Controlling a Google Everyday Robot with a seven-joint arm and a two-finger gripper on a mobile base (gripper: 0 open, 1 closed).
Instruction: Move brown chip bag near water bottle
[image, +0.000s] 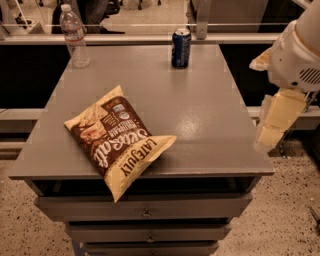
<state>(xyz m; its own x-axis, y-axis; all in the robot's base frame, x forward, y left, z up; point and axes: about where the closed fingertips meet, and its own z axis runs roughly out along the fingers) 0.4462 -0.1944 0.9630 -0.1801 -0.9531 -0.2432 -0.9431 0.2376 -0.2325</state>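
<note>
Grey laminate covers the table that fills the single camera view, a square top set on a stack of drawers with small metal pulls, standing on a speckled floor. On the front-left part of the top lies the brown chip bag, flat and turned diagonally, its dark face up with the white script and the "LATE JULY" lettering readable along the cream-yellow end. That near end sticks out past the front edge of the table and hangs over the uppermost drawer, while the far corner points toward the back left. The water bottle stands upright at the back-left corner of the table, clear, ribbed, with a white cap and a pale label band; it is well apart from the bag, with bare grey surface between them. A dark-blue soda can stands upright near the back edge, right of the middle and away from both. At the right side of the view the robot's white arm housing reaches in from above, and the cream-coloured gripper hangs below it, off the table's right edge and beside its front-right corner, touching nothing. Whether the gripper is spread or pressed together cannot be told from this angle; it carries nothing that shows.
</note>
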